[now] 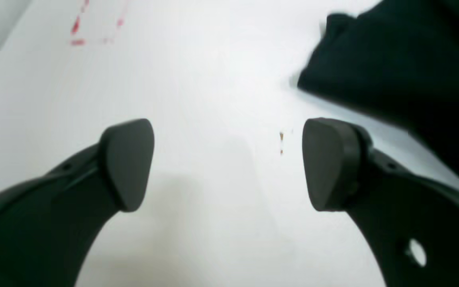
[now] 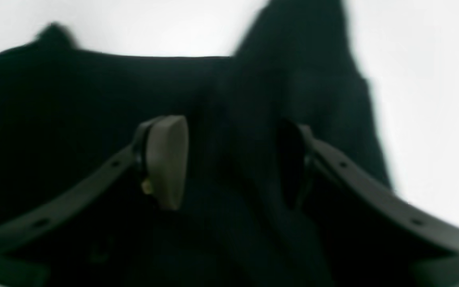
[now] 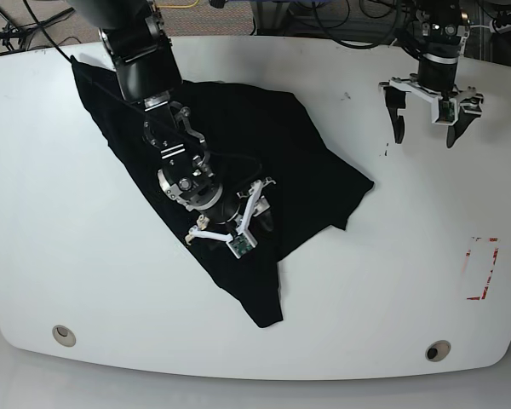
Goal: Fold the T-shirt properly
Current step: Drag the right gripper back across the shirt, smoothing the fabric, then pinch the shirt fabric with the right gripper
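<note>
T-shirt (image 3: 238, 145) lies crumpled, unfolded on desk (image 3: 51, 239), directly beneath right pincer (image 3: 230, 223). Right pincer spread wide, holding nothing, cloth between pads. Left pincer (image 3: 424, 128) wide apart, empty, over bare desk, shirt off to its side. Step: first grasp. Next: likely lower, close on fabric edge, spread flat. No readable writing.

A white table (image 3: 392, 281) with rounded corners carries the T-shirt (image 3: 264, 145), a black garment spread loosely and rumpled. Well to the right of the T-shirt, red marks (image 3: 481, 268) outline a rectangle on the tabletop. Two round holes (image 3: 64, 335) sit below the T-shirt, near the front edge
</note>
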